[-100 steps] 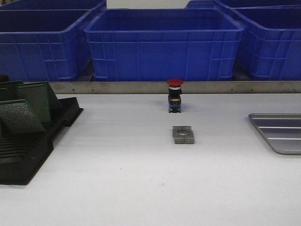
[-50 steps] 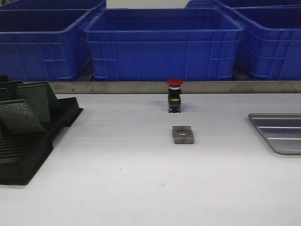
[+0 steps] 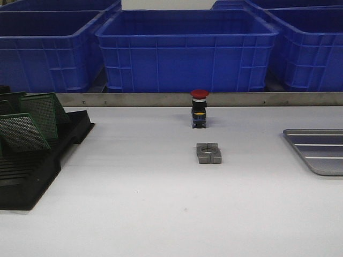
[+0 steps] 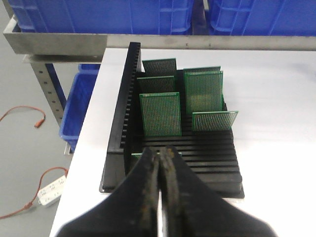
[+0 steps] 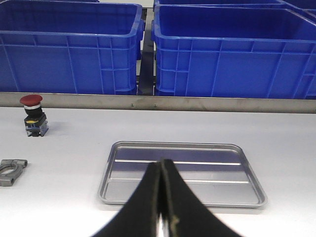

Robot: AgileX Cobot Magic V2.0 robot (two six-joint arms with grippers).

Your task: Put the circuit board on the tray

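Several green circuit boards (image 4: pixel 160 113) stand upright in the slots of a black rack (image 4: pixel 207 158) at the table's left side. The front view shows the circuit boards (image 3: pixel 24 131) leaning in that rack (image 3: pixel 32 176). My left gripper (image 4: pixel 160 151) hovers over the rack's near end, shut with nothing between its fingers. The silver tray (image 3: pixel 321 160) lies flat and bare at the right edge of the table. My right gripper (image 5: pixel 161 162) is shut and empty just short of the tray (image 5: pixel 212 173). Neither gripper shows in the front view.
A red-capped push button (image 3: pixel 199 110) stands mid-table with a grey metal block (image 3: pixel 208 153) in front of it. Blue bins (image 3: pixel 187 51) sit behind a metal rail (image 3: pixel 161 99). The table's left edge (image 4: pixel 94 118) drops to the floor beside the rack.
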